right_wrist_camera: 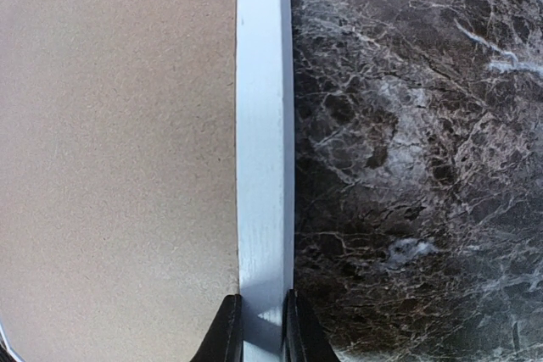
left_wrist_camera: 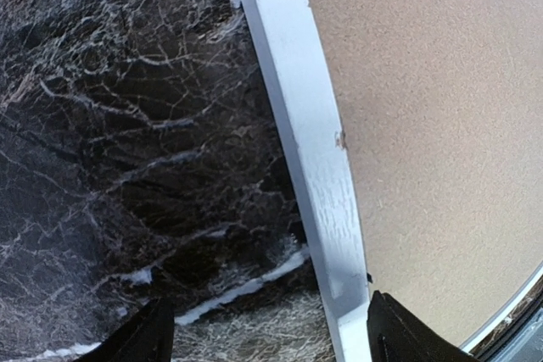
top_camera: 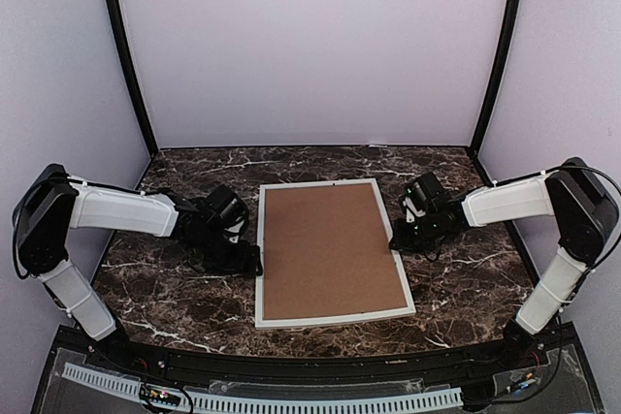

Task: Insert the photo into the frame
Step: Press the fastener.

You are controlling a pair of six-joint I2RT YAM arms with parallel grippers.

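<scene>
From above, you had the frame (top_camera: 260, 259) lying flat in the middle of the marble table (top_camera: 466, 278), with a brown cardboard sheet (top_camera: 330, 251) filling its opening. The photo was not in view anywhere. The left gripper (top_camera: 247, 261) sat at the frame's left rail and the right gripper (top_camera: 400, 238) at its right rail.

In the left wrist view, that gripper's two fingers stood wide apart, one over the bare marble and one over the cardboard, with the white rail between them and not pinched.

In the right wrist view, the fingers were closed on the rail, one at each edge.

I judged the frame light but stiff, with thin rails that could twist or slip if you lifted from one side only, so take both long rails near their middles. The see-through centre would likely be fragile. The cardboard was the obstacle, as it covered the opening and sat fitted inside the rails, with small black tabs at its edge.
</scene>
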